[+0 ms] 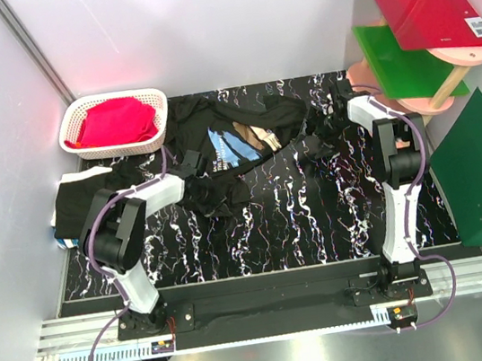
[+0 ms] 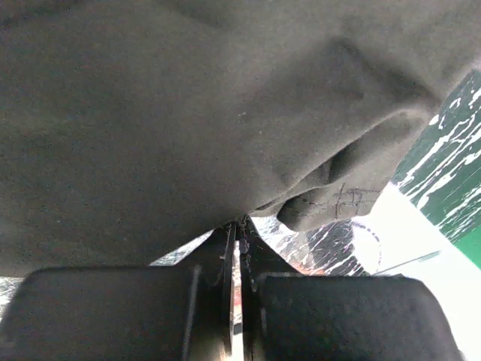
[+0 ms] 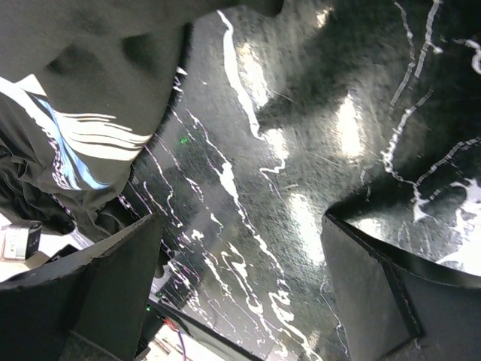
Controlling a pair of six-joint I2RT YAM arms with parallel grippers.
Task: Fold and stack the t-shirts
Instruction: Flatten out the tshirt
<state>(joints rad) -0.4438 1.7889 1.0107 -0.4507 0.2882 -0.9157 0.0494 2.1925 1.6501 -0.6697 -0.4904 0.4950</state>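
Fabric is filling the left wrist view: your left gripper [image 2: 237, 226] is pressing its jaws together, and a fold of the printed t-shirt [image 1: 235, 140] is running into the tips, so it seems to be pinching cloth at the shirt's left edge. Your right gripper [image 3: 240, 259] is standing with its jaws wide apart, gripping nothing, hovering over bare table [image 1: 302, 226] just right of the shirt. The shirt is lying crumpled at the middle of the table toward the far side, print facing up, its body bunched. What looks like a flat black t-shirt [image 1: 77, 205] is lying at the left edge, partly behind your left arm.

You are dealing with soft, light cotton: it is going to sag and drag, folding under itself rather than sliding as a sheet. One pinch may be catching more than one layer. Be taking hold at a shoulder seam or hem corner, where the cloth is thicker, with the right gripper matching on the opposite corner so the shirt is hanging flat between them.
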